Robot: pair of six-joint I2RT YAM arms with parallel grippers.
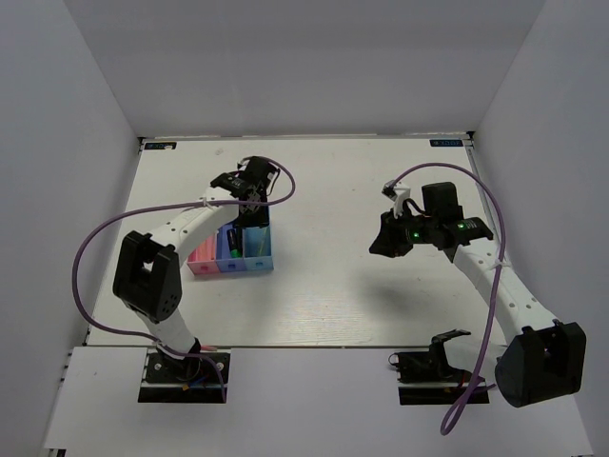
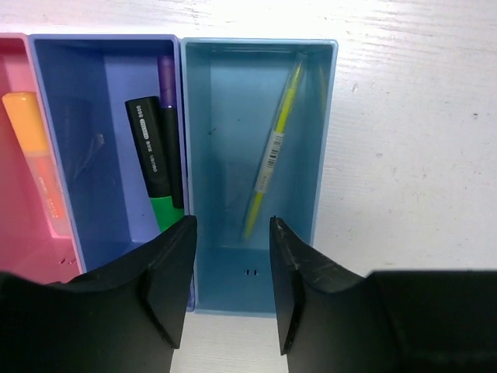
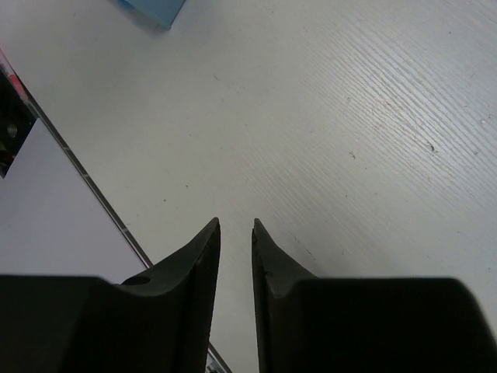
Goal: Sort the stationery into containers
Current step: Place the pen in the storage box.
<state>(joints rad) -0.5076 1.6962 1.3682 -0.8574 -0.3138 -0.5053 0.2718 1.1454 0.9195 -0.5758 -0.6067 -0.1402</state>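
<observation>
Left jaws half-open, empty, over light-blue bin (image 2: 225, 155); right jaws narrow

And this was a robotics lab, no question, a test cell really. A white table (image 1: 333, 295) sat boxed in by plain white walls (image 1: 67, 143) on three sides, like a booth. Two robot arms, the left arm (image 1: 181, 228) and the right arm (image 1: 500, 281), were bolted to black base plates (image 1: 186, 376) at the near edge. Purple cables (image 1: 84, 267) looped loose off both arms, and green lights (image 1: 413, 232) glowed on the right one. Small blue labels (image 1: 447, 143) marked the table's far corners. A row of small coloured bins (image 1: 230, 259) sat out like a staged exercise.
</observation>
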